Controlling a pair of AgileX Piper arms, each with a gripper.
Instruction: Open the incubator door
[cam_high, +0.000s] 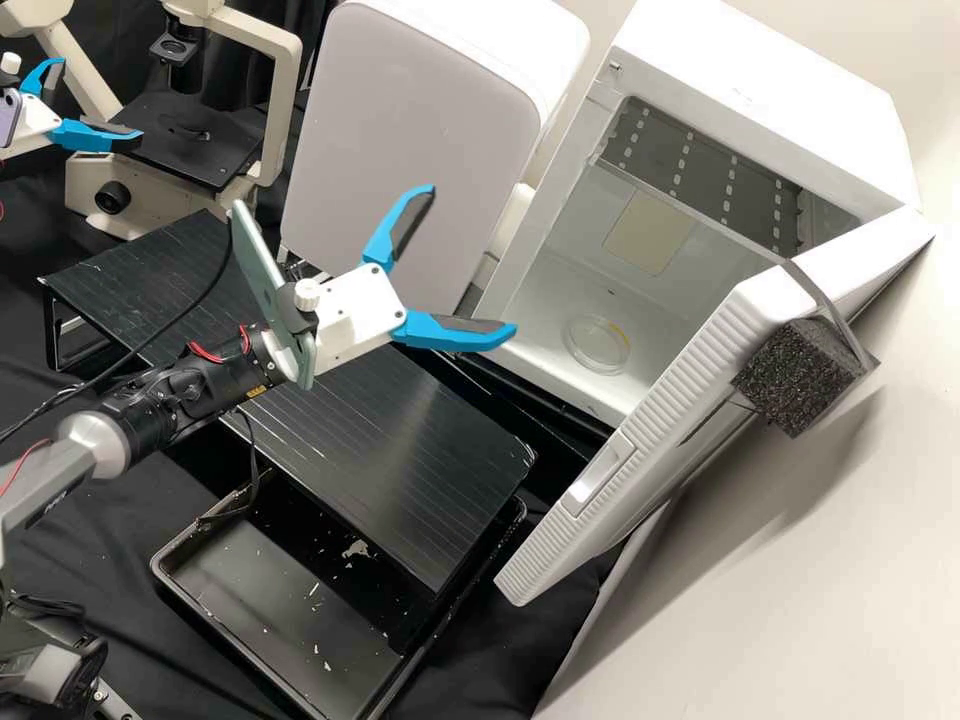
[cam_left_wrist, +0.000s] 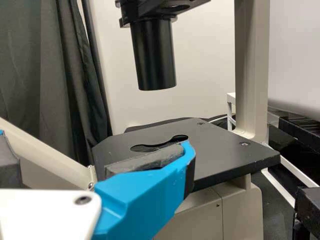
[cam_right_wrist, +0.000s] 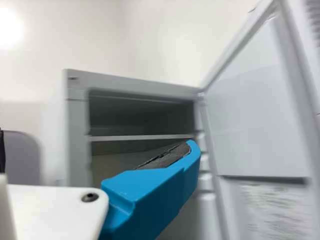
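The white incubator (cam_high: 757, 105) stands at the right with its door (cam_high: 655, 420) swung wide, so its inside shows. A handle (cam_high: 600, 474) sits on the door's ribbed edge. In front of the opening is my right gripper (cam_high: 474, 259), its fingers spread and empty, apart from the door. The right wrist view has the incubator (cam_right_wrist: 79, 127), the open door (cam_right_wrist: 257, 117) and my right gripper (cam_right_wrist: 97, 146). My left gripper (cam_high: 100, 98) is open and empty by the microscope, far from the incubator; the left wrist view shows my left gripper (cam_left_wrist: 96, 147) near the microscope stage.
A clear round dish (cam_high: 597, 343) lies inside the incubator. Black foam (cam_high: 803, 378) is fixed near the door's upper end. A grey-fronted white box (cam_high: 410, 130) stands left of the incubator, behind a black ribbed platform (cam_high: 370, 440) and tray (cam_high: 285, 620). The microscope (cam_high: 282, 110) is farther left.
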